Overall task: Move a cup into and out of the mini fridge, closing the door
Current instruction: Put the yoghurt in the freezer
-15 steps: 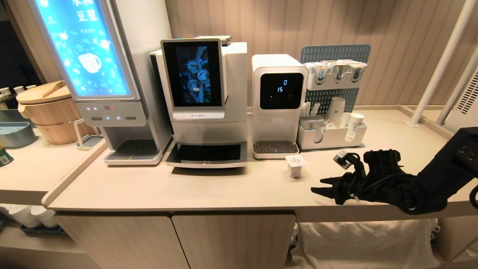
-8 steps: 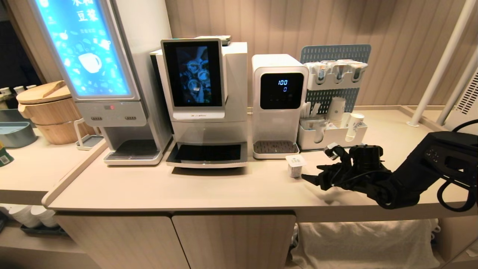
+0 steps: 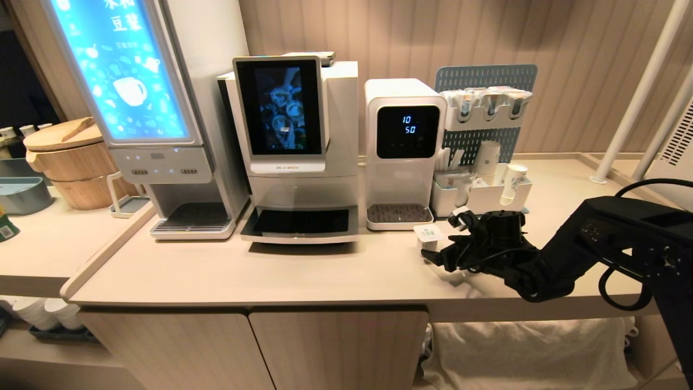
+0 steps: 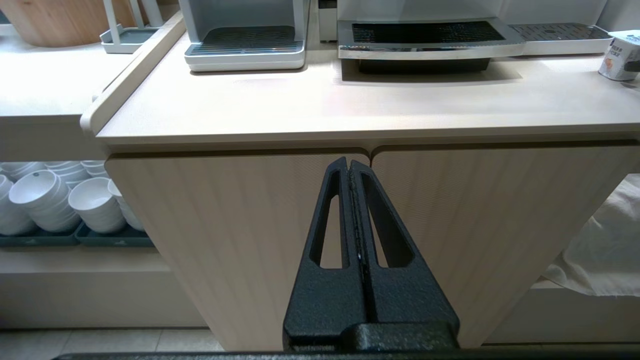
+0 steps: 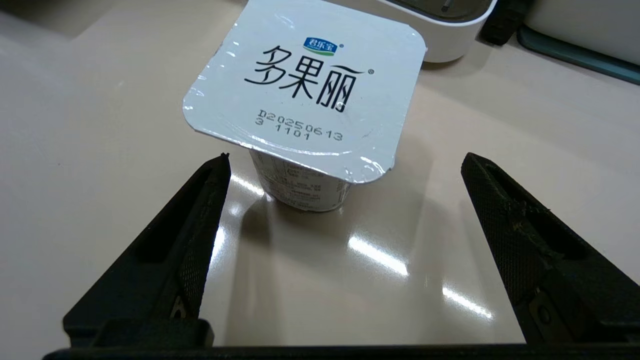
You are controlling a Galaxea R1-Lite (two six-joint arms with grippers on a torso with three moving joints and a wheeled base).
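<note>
A small white cup (image 3: 427, 238) with a sealed foil lid (image 5: 307, 95) stands on the beige counter (image 3: 325, 271), in front of the water dispenser. My right gripper (image 3: 439, 259) hovers low over the counter just right of it and points at it. In the right wrist view the right gripper (image 5: 345, 157) is open wide, with the cup just beyond the fingertips (image 5: 220, 170), nearer this one, and untouched. My left gripper (image 4: 350, 162) is shut and empty, parked below the counter before the cabinet doors. The mini fridge and its door are out of view.
Three machines line the back: a lit drink dispenser (image 3: 146, 108), a coffee machine (image 3: 295, 146) and a water dispenser (image 3: 403, 151). A white caddy (image 3: 482, 197) with blue-printed paper cups (image 3: 514, 181) stands behind the right arm. White poles (image 3: 633, 92) rise at the right.
My right arm has swung left and further over the counter, up to the sealed cup, and its jaws have spread wider. The cup and the left gripper have not moved.
</note>
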